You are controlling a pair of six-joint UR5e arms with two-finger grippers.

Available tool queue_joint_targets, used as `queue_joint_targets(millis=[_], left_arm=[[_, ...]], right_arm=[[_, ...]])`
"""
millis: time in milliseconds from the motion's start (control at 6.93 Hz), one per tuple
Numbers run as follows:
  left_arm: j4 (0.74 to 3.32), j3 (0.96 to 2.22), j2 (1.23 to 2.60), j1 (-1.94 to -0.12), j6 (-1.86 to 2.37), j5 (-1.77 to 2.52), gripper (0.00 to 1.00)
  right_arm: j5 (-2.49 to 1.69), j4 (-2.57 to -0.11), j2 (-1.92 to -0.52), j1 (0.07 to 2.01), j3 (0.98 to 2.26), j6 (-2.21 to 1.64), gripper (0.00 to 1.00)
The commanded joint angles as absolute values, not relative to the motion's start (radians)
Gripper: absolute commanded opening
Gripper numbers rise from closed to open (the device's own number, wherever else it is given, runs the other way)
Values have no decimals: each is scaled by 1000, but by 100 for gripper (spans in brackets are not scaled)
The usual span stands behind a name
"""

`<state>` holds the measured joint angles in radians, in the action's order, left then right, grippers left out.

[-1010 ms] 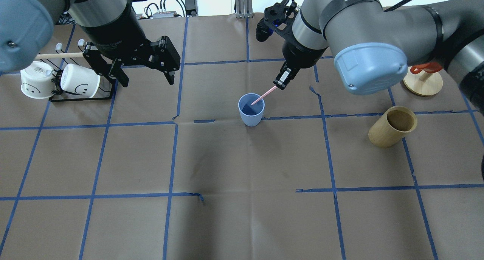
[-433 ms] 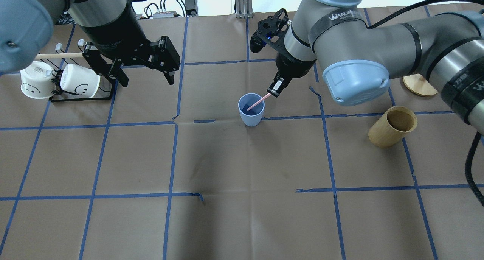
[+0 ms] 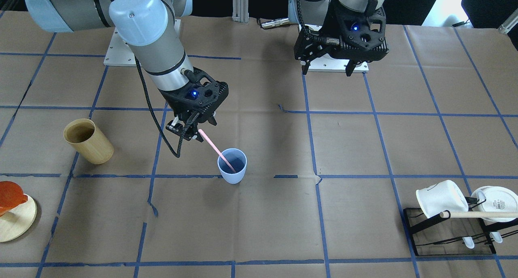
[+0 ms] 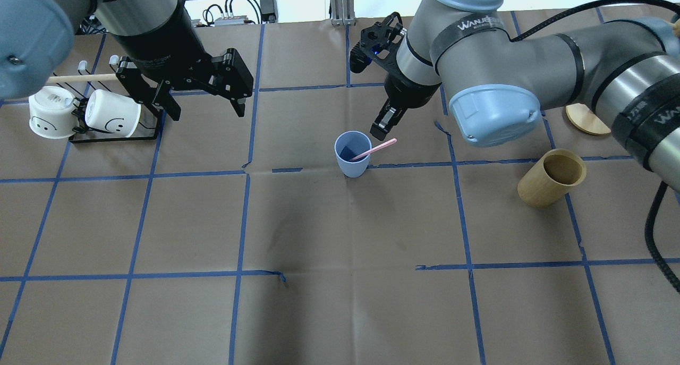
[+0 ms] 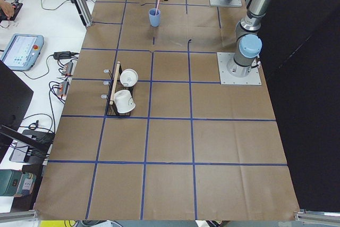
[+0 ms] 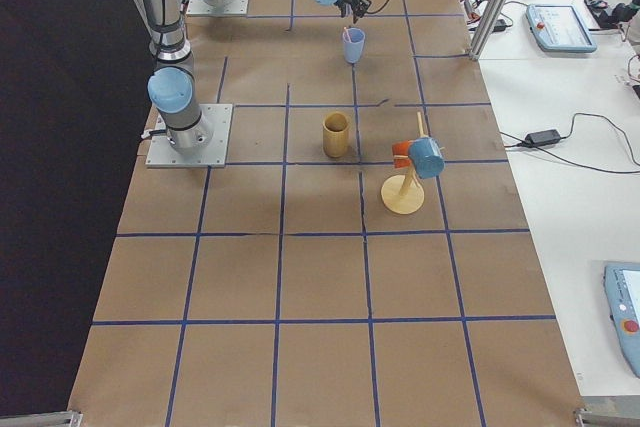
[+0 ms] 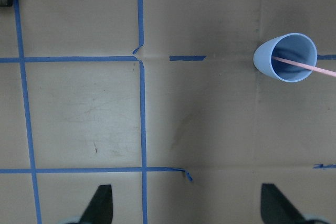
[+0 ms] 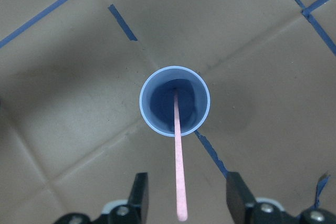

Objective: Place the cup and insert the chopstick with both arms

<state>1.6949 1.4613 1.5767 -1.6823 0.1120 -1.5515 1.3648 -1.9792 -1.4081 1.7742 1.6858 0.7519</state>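
Observation:
The light blue cup (image 4: 351,166) stands upright near the table's middle, and it also shows in the front view (image 3: 233,177). The pink chopstick (image 4: 380,147) stands in it, lower end inside and upper end leaning over the rim toward the right arm. My right gripper (image 4: 383,127) hovers just above and behind the stick's top, open. In the right wrist view its fingers (image 8: 139,195) stand apart on either side of the chopstick (image 8: 178,166) without touching it. My left gripper (image 4: 206,109) is open and empty, high up at the far left.
A tan wooden cup (image 4: 550,183) stands to the right of the blue cup. A black rack (image 4: 114,137) with two white mugs and a beige rod (image 4: 79,78) sits at the far left. A round wooden stand (image 4: 584,120) sits at the far right.
My right gripper lowered the chopstick into the cup, then opened and let it go. The stick has tipped against the cup's rim. The left arm has not moved.

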Motion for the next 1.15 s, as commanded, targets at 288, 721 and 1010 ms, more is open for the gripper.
queue_joint_targets(millis=[288,721,1010], left_arm=[[1695,1463,1577,-1683,112,-1552,100],[1695,1463,1577,-1683,112,-1552,100],[1695,1463,1577,-1683,112,-1552,100]], right_arm=[[1443,-1965,-1495,1668,1658,598,100],[1474,-1866,-1667,1542,1724,245,100],[1491,-1726,-1675,1542,1677,0,100]])
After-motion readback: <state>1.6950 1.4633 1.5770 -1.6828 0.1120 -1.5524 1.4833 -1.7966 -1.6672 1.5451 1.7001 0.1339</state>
